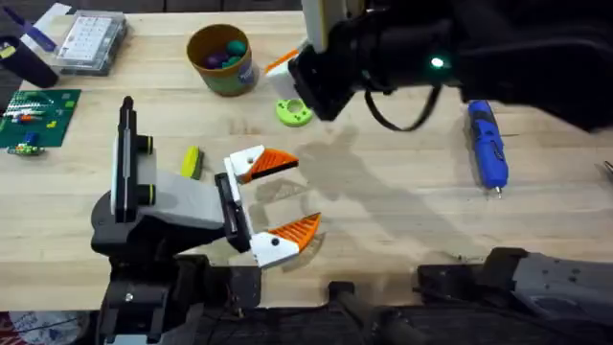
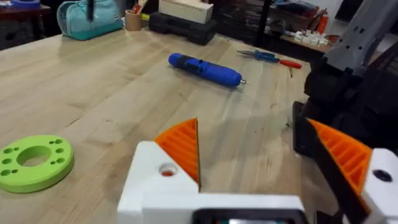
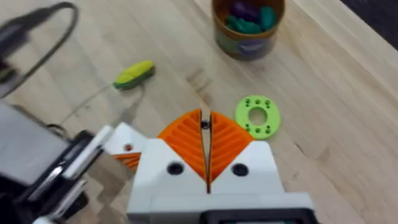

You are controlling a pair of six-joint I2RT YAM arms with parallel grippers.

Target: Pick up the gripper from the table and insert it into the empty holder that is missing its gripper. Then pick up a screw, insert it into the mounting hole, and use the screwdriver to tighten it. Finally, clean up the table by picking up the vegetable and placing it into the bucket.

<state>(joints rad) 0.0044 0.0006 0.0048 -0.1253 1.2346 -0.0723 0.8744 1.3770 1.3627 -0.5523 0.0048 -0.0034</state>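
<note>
No legible txt on screwdriver (image 1: pixel 487 144) or bucket (image 1: pixel 221 59).

Electronics workshop: circuit board (image 1: pixel 36 117), parts box (image 1: pixel 88 42), pliers (image 2: pixel 268 58).

You have one tabletop (image 1: pixel 383 201) carrying everything. On it you can count one blue screwdriver (image 1: pixel 487 144), one ochre bucket (image 1: pixel 221 59), one green ring-shaped disc (image 1: pixel 293 112) and one yellow-green vegetable (image 1: pixel 192 161). Inside the bucket you see at least two small coloured pieces. At the far left corner you have one clear compartment box (image 1: pixel 88 42) and one green circuit board (image 1: pixel 36 119). You have two pincers: left pincer (image 1: pixel 284 200), right pincer (image 3: pixel 206 138).
</note>
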